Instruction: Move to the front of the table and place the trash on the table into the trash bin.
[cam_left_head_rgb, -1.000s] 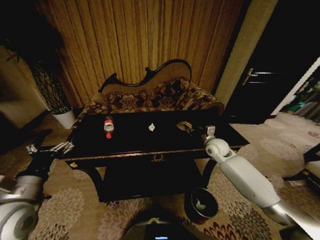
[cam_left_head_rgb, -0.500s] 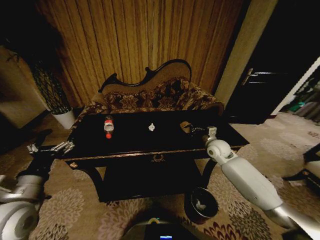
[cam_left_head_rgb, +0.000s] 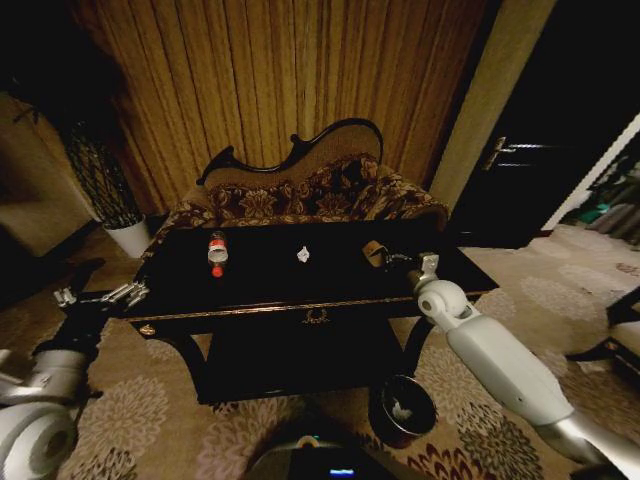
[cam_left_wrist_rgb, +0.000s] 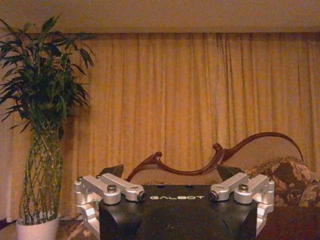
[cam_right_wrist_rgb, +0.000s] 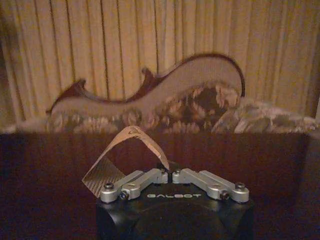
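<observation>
Black and glossy, the tabletop (cam_left_head_rgb: 270, 285) with its gold-trimmed front edge carries three pieces of trash in a loose row along the middle: a small bottle with a red cap (cam_left_head_rgb: 217, 251) toward the left end, a crumpled white paper bit (cam_left_head_rgb: 303, 254) near the centre, and a curled tan scrap (cam_left_head_rgb: 373, 251) toward the right end. The right end effector (cam_left_head_rgb: 398, 262) is over the right part of the tabletop, directly at the tan scrap; in the right wrist view its silver fingers (cam_right_wrist_rgb: 145, 181) are drawn together, meeting at the lower end of the arched, ribbed strip (cam_right_wrist_rgb: 125, 150), so it is closed on that scrap, which loops up and away from the fingertips toward the sofa side. The bottle and the paper bit lie well apart from this end effector, farther along toward the left end. The left end effector (cam_left_head_rgb: 100, 297) hangs off the left end of the tabletop, beside its front left corner and touching nothing, with its fingers (cam_left_wrist_rgb: 112, 189) spread wide. On the carpet below the front right corner stands the round dark trash bin (cam_left_head_rgb: 402, 408), with something pale inside.
</observation>
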